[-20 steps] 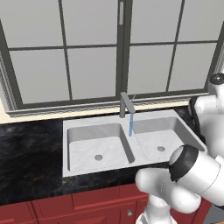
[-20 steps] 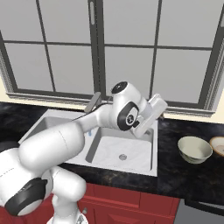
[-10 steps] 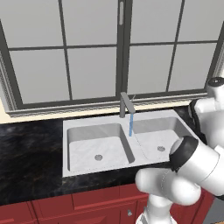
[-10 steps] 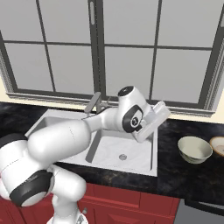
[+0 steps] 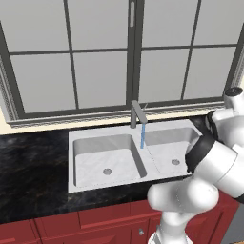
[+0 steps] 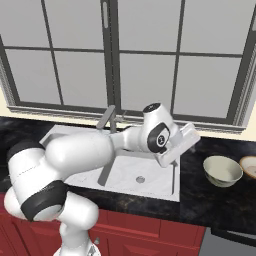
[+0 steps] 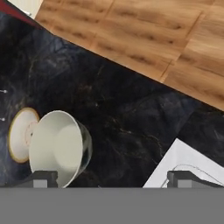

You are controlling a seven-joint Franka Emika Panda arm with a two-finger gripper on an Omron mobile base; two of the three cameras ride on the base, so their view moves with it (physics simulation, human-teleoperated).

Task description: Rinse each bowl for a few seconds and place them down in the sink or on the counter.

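**Gripper wide over the bench, right of the sink**

Seen left to right in the right base view: black marbled bench (image 6: pixel 220 202) above red cabinets (image 6: pixel 150 230); light-grey double-basin sink (image 6: pixel 150 187) set into it, with a grey angular faucet (image 6: pixel 107 119) at the back edge. In the left base view, a thin blue stream of water (image 5: pixel 142 137) falling from the faucet spout toward the divider between the two basins; both basins without bowls.

Past the sink's right rim, gripper (image 6: pixel 184 141) raised above the bench, tilted toward the right. Jaws spread wide, nothing between them; in the hand view the two dark fingertips (image 7: pixel 41 178) far apart at the bottom edge.

Further right, a pale beige bowl (image 6: pixel 223 170) upright on the bench, near the sink but apart from it. Just beside it, at the picture's right edge, a second pale bowl with a tan rim (image 6: pixel 249 166), only partly visible. In the hand view, the two bowls overlapping in outline, wooden floor (image 7: pixel 144 39) beyond the bench edge.

No writing, brand or label readable anywhere.
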